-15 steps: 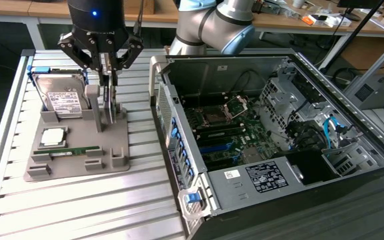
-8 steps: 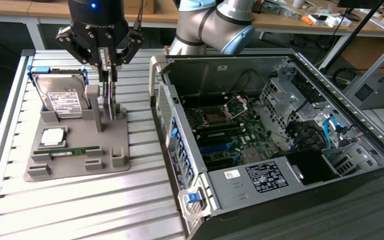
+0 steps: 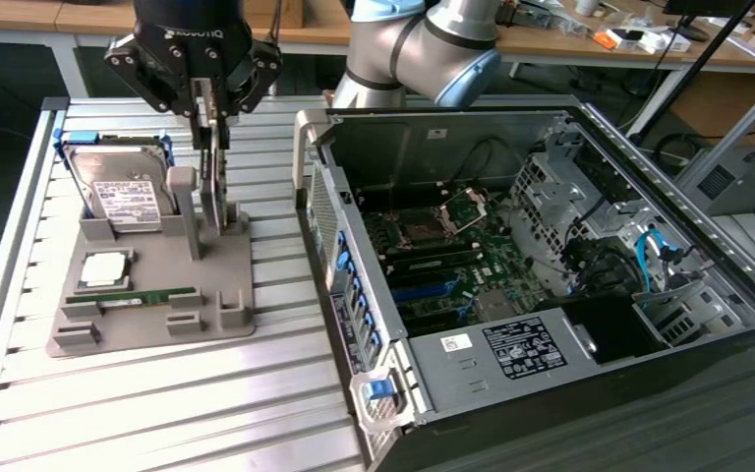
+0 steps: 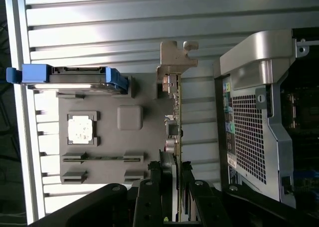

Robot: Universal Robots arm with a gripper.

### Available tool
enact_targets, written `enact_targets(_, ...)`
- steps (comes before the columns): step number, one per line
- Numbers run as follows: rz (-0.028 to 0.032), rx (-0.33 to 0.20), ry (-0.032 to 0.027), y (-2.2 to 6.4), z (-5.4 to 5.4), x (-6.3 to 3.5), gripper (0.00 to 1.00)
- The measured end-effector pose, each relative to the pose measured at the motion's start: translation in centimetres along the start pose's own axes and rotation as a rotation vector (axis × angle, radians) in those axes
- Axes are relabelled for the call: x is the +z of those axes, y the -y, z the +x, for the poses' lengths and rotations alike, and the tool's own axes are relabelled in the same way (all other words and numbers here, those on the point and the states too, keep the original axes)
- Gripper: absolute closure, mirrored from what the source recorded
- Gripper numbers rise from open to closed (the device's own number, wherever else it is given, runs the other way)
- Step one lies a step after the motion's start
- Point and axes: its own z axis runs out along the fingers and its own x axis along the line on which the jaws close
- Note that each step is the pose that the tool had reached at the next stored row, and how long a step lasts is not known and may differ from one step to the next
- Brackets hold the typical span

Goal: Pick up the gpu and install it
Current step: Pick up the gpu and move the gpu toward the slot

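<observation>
A slatted metal table point(image 3: 154, 393) is carrying everything. An open computer case point(image 3: 443, 383) is lying on its side on it, taking up the 3 o'clock half of the exterior view with its motherboard facing up. The robot arm point(image 3: 417, 49) is reaching in from 12 o'clock toward 10 o'clock.

At 9 o'clock from the case, a flat grey holder point(image 3: 220, 315) is sitting on the slats. The gripper point(image 3: 211, 123) is hanging over the holder's 1 o'clock corner, pointing straight down. Its jaws are closed on the gpu, one finger on each side of it, and no gap is showing beside the card in the wrist view point(image 4: 173, 169).

The hard drive point(image 3: 122, 192) is leaning in its slot at the holder's 11 o'clock corner, in a blue frame. The gpu point(image 4: 175, 112) is standing upright on its long edge in the holder's slot, between the hard drive and the case, with its metal bracket pointing away from the gripper. A square processor point(image 3: 102, 267) is lying flat at 6 o'clock from the hard drive. A narrow green memory stick point(image 3: 135, 295) is lying just beside it, nearer 5 o'clock.
</observation>
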Motion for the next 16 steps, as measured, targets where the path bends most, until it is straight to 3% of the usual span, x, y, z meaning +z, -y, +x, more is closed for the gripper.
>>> enact_targets(16, -0.0001, 0.0, 0.0001, -0.06, 0.0, -1.59, 0.73)
